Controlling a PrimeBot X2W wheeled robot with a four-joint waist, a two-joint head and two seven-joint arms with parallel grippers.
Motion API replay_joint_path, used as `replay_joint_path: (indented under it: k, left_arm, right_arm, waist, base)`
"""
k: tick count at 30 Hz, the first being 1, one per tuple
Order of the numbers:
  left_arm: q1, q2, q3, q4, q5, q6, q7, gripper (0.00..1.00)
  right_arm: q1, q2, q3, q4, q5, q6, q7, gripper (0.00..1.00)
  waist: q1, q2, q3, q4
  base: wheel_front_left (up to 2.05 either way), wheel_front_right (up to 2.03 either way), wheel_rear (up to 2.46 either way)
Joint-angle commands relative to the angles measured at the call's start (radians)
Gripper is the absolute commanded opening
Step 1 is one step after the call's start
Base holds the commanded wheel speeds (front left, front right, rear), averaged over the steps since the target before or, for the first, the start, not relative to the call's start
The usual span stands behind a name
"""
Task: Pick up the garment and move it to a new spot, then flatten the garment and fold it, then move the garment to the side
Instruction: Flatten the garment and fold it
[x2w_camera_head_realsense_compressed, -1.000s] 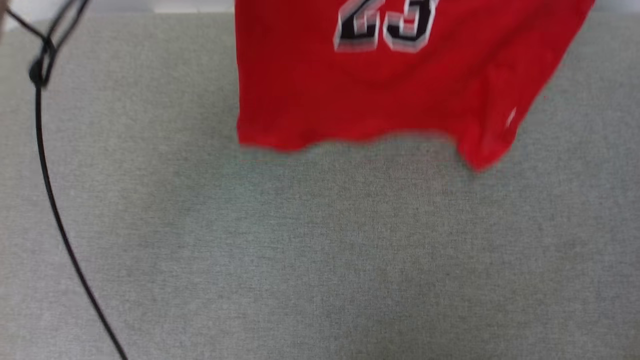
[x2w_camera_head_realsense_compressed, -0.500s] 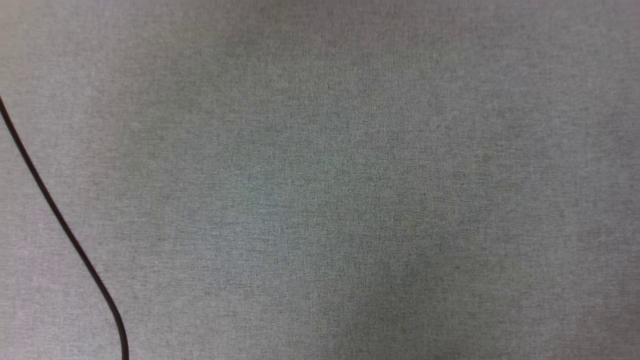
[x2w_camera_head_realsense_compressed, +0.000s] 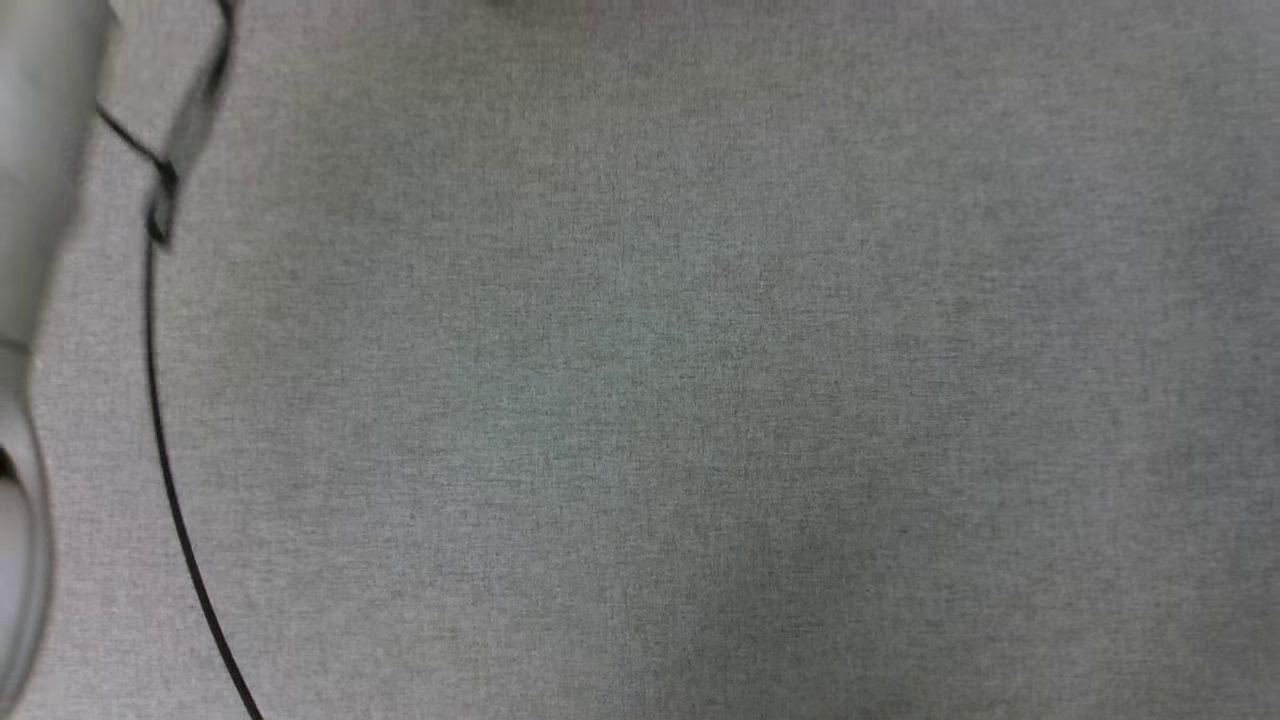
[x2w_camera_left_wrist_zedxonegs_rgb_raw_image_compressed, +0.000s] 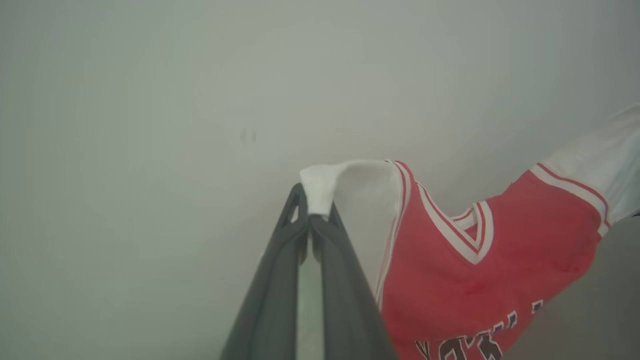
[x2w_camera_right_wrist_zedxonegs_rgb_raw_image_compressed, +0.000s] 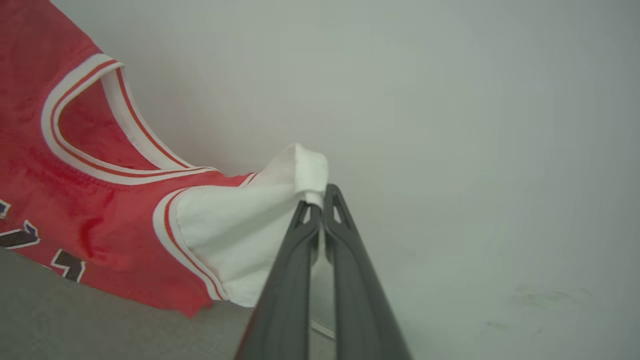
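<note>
Garment: red jersey with white sleeves and striped trim. It is lifted clear above the grey surface and strung between 2 grips, neckline sagging in the middle. The lower body runs out of frame, so I cannot tell whether the hem touches the grey surface.

Left gripper: fingers pressed together, pinching the tip of 1 white sleeve.

Right gripper: same state, clamped on the other sleeve.

A pale wall stands behind the jersey. A black cable hangs in front of the grey surface's left side, with a blurred pale forearm over that same margin.

Step, as I judge it: the carry to a new spot, with flattening not yet begun.

Next move calls for lowering both grips together with the sleeves held wide. The hem should land first and the body lay out flat on the open middle of the grey surface, away from the cable.
</note>
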Motion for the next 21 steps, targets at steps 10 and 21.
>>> replay_joint_path:
  k: [10,21]
  left_arm:
    - [0.504,0.041,0.018,-0.169,-0.127,-0.002,-0.019,0.0]
    - [0.985,0.088,0.058,-0.333,-0.166,0.043,-0.019,0.0]
  right_arm:
    - [0.415,-0.051,0.139,-0.083,0.225,-0.001,-0.104,0.0]
    - [0.833,-0.186,0.208,-0.268,0.39,-0.001,-0.124,0.0]
  waist:
    - [-0.0001,-0.0001,-0.159,0.014]
    - [-0.0001,-0.0001,-0.337,0.021]
  base:
    - [0.0,0.0,0.0]
    - [0.0,0.0,0.0]
